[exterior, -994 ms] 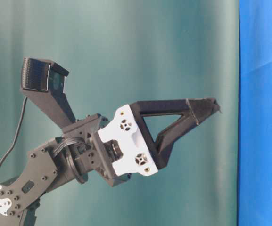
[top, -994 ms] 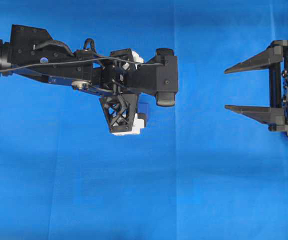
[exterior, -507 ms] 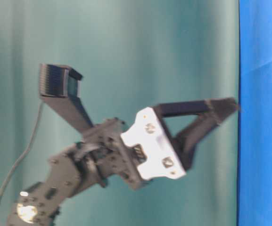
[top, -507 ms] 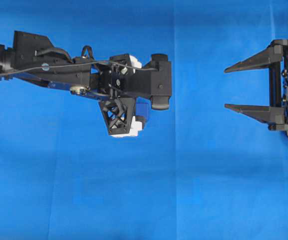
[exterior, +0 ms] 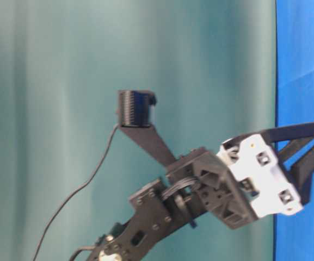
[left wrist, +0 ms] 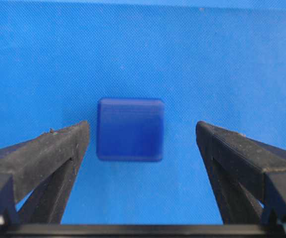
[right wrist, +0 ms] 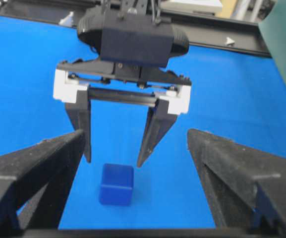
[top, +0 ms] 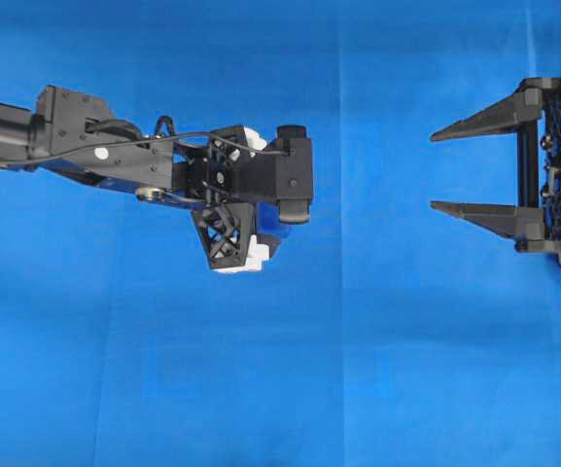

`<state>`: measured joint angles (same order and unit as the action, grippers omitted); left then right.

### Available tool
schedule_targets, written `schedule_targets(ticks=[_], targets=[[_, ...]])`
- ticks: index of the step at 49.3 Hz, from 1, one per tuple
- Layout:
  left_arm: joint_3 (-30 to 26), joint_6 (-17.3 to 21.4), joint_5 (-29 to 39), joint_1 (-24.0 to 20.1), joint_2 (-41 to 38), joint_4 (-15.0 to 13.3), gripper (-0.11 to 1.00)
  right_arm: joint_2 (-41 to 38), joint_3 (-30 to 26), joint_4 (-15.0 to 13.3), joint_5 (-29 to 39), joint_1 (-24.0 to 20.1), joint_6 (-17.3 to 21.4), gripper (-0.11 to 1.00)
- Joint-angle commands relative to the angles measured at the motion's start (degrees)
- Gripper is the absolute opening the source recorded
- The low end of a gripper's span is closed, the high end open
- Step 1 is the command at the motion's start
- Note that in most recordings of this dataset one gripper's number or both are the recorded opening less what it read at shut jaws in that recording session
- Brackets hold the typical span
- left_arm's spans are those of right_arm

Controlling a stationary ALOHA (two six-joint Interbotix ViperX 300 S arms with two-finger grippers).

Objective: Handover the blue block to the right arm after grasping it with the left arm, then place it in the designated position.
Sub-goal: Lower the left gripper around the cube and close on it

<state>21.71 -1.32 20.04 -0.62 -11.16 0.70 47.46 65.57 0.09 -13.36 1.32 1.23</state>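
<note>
Fingers point(left wrist: 58, 153) on my left gripper point(left wrist: 143, 144) stand wide apart in the left wrist view, holding nothing, with the blue block point(left wrist: 130, 129) sitting on the blue cloth point(left wrist: 232, 59) between them and slightly nearer the left-hand finger; I judge the grasp will go best if I nudge sideways to centre it, sink until the tips bracket its flat sides, then squeeze squarely. From overhead, the left arm point(top: 95, 156) hides only part of the block beneath its wrist, while the right gripper point(top: 479, 165) waits well apart, its two prongs spread and empty. At table level I see only the left gripper's white mounts point(exterior: 263, 176) and fingers tilted toward the cloth; whether the tips touch it I cannot tell. Through the right wrist camera, the block point(right wrist: 116, 184) lies just below the left fingertips point(right wrist: 147, 148), untouched, a shade toward one of them. No brand, label or writing is readable in any view.
</note>
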Motion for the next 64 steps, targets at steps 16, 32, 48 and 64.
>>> schedule_targets(ticks=[16,32,48,64], targets=[[-0.35,0.18,-4.83,-0.79,-4.83,0.09,0.91,-0.35,-1.14,0.18,-0.26,0.09,0.00,0.96],[0.09,0.09,-5.36,-0.79,-5.63,0.09,0.91,-0.79,-1.14,0.18,-0.35,0.09,0.00,0.96],[0.09,-0.18,-5.71,-0.70,-5.71,0.09,0.88,-0.97,-1.14,0.18,-0.44,0.09,0.00,0.96],[0.18,0.35,-5.45,-0.44,-5.71,0.09,0.49,-0.97,-1.23,0.18,-0.44,0.09,0.00,0.96]])
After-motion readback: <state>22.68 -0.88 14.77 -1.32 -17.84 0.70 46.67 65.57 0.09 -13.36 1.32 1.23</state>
